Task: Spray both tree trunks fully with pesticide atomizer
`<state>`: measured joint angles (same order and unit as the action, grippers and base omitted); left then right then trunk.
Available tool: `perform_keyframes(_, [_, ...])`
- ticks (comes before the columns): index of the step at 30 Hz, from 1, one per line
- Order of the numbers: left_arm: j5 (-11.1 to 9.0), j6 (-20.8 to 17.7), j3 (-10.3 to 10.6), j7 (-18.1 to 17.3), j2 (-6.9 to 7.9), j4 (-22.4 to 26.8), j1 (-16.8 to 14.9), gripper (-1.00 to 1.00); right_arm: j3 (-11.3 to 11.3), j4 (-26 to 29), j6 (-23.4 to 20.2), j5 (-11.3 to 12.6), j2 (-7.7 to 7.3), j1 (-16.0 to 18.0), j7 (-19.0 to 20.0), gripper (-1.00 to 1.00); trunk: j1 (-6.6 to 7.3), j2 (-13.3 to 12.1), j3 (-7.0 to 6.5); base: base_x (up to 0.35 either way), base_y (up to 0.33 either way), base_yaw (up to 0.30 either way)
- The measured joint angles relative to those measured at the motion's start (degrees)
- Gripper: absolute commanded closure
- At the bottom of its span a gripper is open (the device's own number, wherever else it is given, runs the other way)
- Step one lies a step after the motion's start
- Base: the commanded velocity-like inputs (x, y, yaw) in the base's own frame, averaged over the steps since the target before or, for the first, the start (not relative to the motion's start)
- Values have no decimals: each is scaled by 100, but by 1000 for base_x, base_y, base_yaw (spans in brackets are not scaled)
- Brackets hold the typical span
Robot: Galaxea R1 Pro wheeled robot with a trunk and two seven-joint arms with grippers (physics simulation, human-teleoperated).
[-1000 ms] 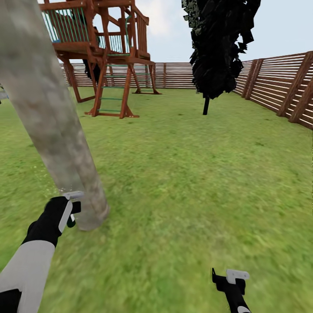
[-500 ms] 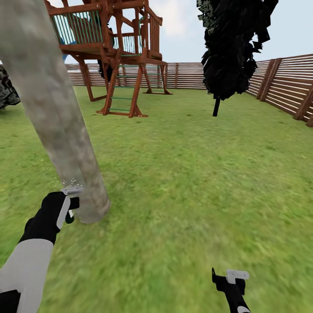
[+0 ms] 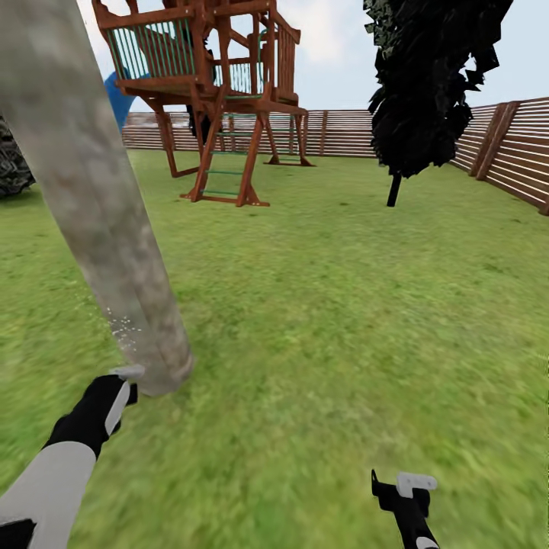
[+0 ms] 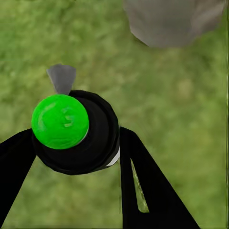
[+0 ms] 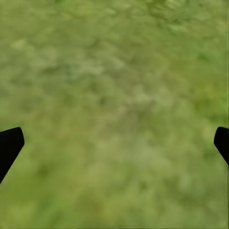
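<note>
My left gripper [image 3: 122,383] is shut on the pesticide atomizer [image 4: 90,143], a black bottle with a bright green cap and a grey nozzle. Black fingers [image 4: 143,186] press on both its sides. The gripper hangs just beside the foot of the tree trunk [image 3: 99,221], a thick mottled grey-tan column whose base [image 4: 171,19] meets the grass. A faint cloud of white pesticide [image 3: 122,329] specks hangs against the lower trunk. Low over the floor [image 3: 328,328], my right gripper [image 3: 398,488] is open with only grass between its fingertips [image 5: 9,145].
A brown wooden play tower [image 3: 221,91] with a ladder stands behind the trunk. A thin-trunked dark-leaved tree [image 3: 427,84] grows at the back right. The slatted fence [image 3: 503,145] rings the lawn. A dark shrub [image 3: 11,164] sits at the far left.
The camera has turned left, so the play tower and dark tree sit further right. My left gripper is lower in view, and the white specks still hang at about the same height against the trunk.
</note>
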<state>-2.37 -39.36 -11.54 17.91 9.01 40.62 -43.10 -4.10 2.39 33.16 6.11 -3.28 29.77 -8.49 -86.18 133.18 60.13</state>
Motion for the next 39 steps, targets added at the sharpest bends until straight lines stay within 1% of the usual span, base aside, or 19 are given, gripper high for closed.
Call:
perform_keyframes(3, [-5, 203, -11, 44, -5, -9, 29, 100, 0, -2, 0, -1, 3, 0, 0, -100, -1, 0, 0, 13, -274, 2])
perform_keyframes(7, [-17, 232, -13, 48, -15, -11, 33, 100, 0, -7, 0, -1, -3, 0, 0, -100, 0, 0, 0, 75, -277, 0])
perform_keyframes(9, [-42, 236, -13, 44, -58, -18, 33, 100, 0, -8, 0, -1, -2, 0, 0, -100, 0, 0, 0, 93, -277, 103])
perform_keyframes(11, [-32, 240, -14, 41, -101, -94, 35, 100, 0, -8, 0, -1, -1, 1, 0, -100, 0, 0, 0, 108, -275, 234])
perform_keyframes(14, [-16, 262, -13, 37, -110, -243, 34, 100, 1, -10, 0, -1, 3, 1, 1, -100, 1, 0, 0, 163, -252, 272])
perform_keyframes(18, [-14, 332, 9, 37, -116, -263, 34, 100, 1, -10, 0, -1, 3, 1, 1, -100, 1, 0, 0, 182, -240, 278])
perform_keyframes(31, [-27, 342, 22, 36, -156, -263, 34, 100, 1, -10, 0, -10, 3, 1, 1, -100, 1, 0, 0, 184, -235, 278])
perform_keyframes(39, [-28, 385, 22, 37, -162, -268, 32, 100, 1, -8, -1, -9, 3, 0, 0, -100, 2, 0, 0, 230, -192, 37])
